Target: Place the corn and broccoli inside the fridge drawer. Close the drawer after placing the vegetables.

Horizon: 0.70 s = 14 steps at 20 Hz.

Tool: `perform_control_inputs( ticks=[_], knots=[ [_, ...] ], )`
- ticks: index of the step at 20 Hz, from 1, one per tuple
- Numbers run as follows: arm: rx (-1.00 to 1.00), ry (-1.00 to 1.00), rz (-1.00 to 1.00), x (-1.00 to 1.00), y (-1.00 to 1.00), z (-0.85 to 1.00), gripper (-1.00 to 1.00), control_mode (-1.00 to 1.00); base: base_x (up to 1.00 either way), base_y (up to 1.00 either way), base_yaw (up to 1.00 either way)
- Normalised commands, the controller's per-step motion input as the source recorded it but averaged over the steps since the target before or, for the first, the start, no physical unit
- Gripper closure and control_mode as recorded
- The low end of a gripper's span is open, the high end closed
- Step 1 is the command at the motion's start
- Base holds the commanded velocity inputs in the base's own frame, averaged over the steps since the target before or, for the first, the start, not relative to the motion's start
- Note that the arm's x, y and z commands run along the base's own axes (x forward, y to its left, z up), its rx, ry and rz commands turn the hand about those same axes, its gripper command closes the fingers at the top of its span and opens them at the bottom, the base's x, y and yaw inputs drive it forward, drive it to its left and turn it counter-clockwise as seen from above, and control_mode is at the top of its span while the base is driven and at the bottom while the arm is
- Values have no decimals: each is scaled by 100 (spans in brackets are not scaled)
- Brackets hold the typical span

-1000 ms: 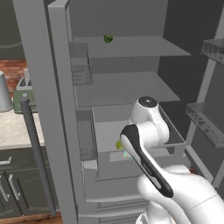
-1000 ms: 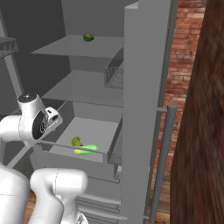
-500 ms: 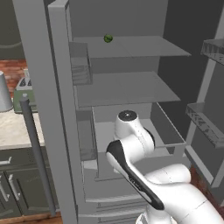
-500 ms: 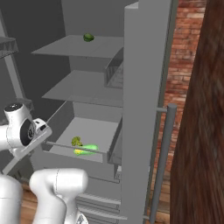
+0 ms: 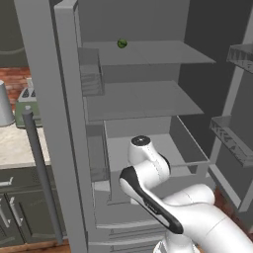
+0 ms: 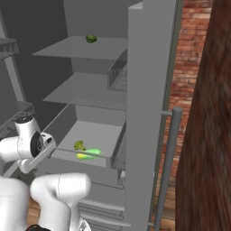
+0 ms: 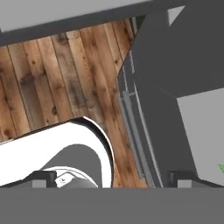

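The fridge drawer (image 6: 103, 135) stands pulled out under the lower shelf. In it lie the broccoli (image 6: 79, 145) and, just in front of it, the bright green corn (image 6: 91, 153). In the left base view my arm covers most of the fridge drawer (image 5: 189, 145) and what lies in it. My gripper (image 7: 116, 179) is open, its fingertips (image 7: 43, 177) far apart with nothing between them. It points down at the wooden floor beside the fridge's lower front. A sliver of green (image 7: 221, 168) shows at the right edge of the hand view.
A small dark green ball (image 5: 122, 43) sits on the top shelf. The fridge door (image 6: 149, 113) with its bar handle (image 6: 168, 162) stands open on the right, a brick wall behind it. A counter with a toaster (image 5: 27, 101) lies to the left.
My arm has swung back out of the drawer area, lower and towards the left. The corn and broccoli stay where they were in the drawer. The jaws remain open.
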Motion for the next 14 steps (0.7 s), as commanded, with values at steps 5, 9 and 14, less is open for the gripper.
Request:
perform_control_inputs(
  ticks=[5,9,14],
  knots=[
    [0,5,12,22,0,-55,-100,-100,0,0,0],
    [0,0,7,36,-12,-33,-100,-100,0,0,0],
    [0,0,5,49,-5,-14,-100,-100,0,0,0]
  ],
)
